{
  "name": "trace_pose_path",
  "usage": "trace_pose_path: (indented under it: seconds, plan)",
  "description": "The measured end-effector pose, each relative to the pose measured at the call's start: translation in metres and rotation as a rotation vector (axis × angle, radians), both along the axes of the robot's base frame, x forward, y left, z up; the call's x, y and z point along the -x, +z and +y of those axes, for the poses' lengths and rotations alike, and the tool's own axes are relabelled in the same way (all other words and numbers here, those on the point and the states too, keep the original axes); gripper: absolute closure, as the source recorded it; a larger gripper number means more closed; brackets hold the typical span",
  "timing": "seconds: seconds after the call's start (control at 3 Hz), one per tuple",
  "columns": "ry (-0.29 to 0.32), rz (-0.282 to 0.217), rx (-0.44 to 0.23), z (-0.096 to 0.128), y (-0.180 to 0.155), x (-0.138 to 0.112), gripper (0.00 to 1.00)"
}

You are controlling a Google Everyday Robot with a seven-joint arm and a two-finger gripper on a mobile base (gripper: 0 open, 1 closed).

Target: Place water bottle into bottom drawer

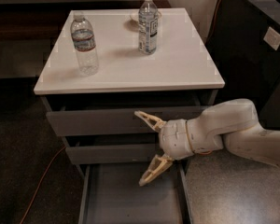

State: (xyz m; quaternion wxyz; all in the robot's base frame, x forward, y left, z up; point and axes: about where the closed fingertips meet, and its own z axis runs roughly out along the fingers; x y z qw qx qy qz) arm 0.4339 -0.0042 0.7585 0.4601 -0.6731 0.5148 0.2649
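Clear ribbed plastic with a white cap and a red-banded label: that is your water bottle (84, 43). It is standing upright on the left side of the white cabinet top (177, 66), near the front-left corner, with its long axis running straight up.

From your gripper (148, 148) the bottle is lying up and to the left, well apart. The gripper is hanging low in front of the cabinet, level with the middle drawer (107, 154) and just above the back of the open bottom drawer (130, 202). Its two tan fingers (150, 120) are spreading wide, one above the other, pointing left and gripping nothing. You are working with one arm (224, 129), which is coming in from the right.

Judging from this, the coming move is asking you to rise above the tabletop's front edge before you are reaching across to the left. With the bottle upright, a grasp from the side around its ribbed body is looking the likely choice.

Watch the taller, slimmer bottle (148, 24) with the blue-white label. It is standing further back, towards the middle of the top, and is not the one you want.

The bottom drawer is sitting pulled out, and its shallow grey tray is showing nothing inside in the part you can see. The top drawer (102, 122) is hiding its contents.
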Motion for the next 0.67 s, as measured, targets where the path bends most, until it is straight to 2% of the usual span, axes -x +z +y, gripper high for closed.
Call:
trace_pose_path:
  seconds: [0.67]
  plan:
    - [-0.012, -0.108, 0.027, -0.002, 0.069, -0.025, 0.0]
